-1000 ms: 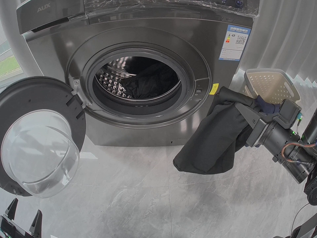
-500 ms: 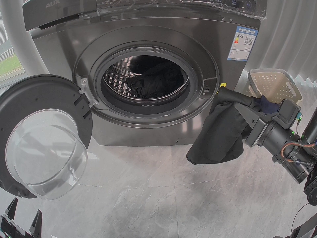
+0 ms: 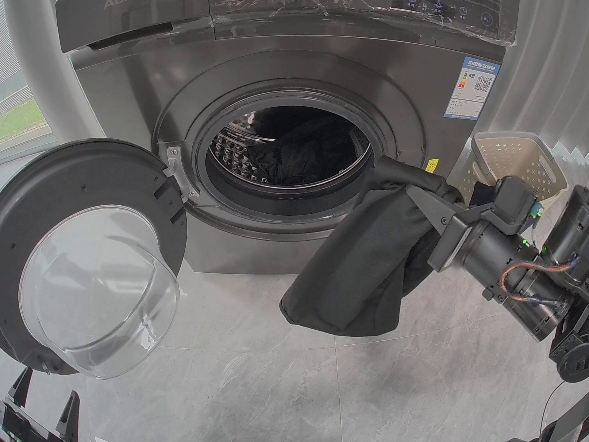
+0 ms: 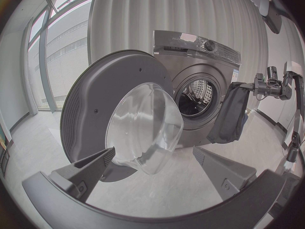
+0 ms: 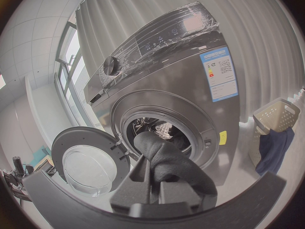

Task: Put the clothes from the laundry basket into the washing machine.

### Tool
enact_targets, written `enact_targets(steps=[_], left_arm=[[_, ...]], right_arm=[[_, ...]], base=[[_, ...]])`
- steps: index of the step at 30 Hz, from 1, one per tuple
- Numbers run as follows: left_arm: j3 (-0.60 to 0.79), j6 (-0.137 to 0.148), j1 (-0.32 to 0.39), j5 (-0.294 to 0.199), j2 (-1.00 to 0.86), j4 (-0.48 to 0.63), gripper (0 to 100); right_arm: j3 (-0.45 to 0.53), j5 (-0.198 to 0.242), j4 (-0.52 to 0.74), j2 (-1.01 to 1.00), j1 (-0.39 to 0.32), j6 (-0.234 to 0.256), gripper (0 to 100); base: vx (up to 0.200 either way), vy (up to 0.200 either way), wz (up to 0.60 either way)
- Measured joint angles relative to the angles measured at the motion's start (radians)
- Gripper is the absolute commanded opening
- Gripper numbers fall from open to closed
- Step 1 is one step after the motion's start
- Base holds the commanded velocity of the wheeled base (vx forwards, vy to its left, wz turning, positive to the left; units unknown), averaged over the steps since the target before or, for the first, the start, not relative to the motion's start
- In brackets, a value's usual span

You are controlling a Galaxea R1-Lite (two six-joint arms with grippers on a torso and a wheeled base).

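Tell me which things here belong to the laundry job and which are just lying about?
Job:
black garment in the right gripper
washing machine with open door
black clothes in its drum
laundry basket with a dark blue garment over its rim

Just there:
curtain
window

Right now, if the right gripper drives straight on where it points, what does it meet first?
Probably the washing machine: the right gripper, shut on the black garment, points at the right door rim. Depth is unclear, so it might pass into the drum.
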Motion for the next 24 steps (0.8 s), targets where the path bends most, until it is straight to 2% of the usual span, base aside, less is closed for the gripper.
enact_targets(steps=[5,6,10,13,16,18,21,24], left_arm=[[0.0,0.055,0.001,-0.023,0.0,0.0,100],[0.0,0.055,0.001,-0.024,0.0,0.0,100],[0.0,0.012,0.001,-0.024,0.0,0.001,100],[0.0,0.014,0.002,-0.024,0.0,0.001,100],[0.0,0.041,0.002,-0.022,0.0,-0.008,100],[-0.003,0.044,0.003,-0.023,0.0,-0.023,100],[-0.056,0.024,0.002,-0.044,0.004,-0.042,100],[-0.153,0.0,-0.01,-0.1,0.04,-0.039,100]], right_arm=[[-0.03,-0.005,-0.016,0.043,0.025,0.003,0],[-0.031,-0.005,-0.017,0.048,0.029,0.004,0],[-0.024,0.001,-0.02,0.057,0.037,0.015,0],[-0.021,0.005,-0.02,0.06,0.042,0.016,0],[-0.023,0.006,-0.02,0.062,0.051,0.016,0],[-0.028,0.007,-0.02,0.064,0.056,0.016,0],[-0.034,0.008,-0.02,0.066,0.062,0.017,0],[-0.049,0.01,-0.02,0.071,0.067,0.017,0]], base=[[0.0,0.0,0.0],[0.0,0.0,0.0],[0.0,0.0,0.0],[0.0,0.0,0.0],[0.0,0.0,0.0],[0.0,0.0,0.0],[0.0,0.0,0.0],[0.0,0.0,0.0]])
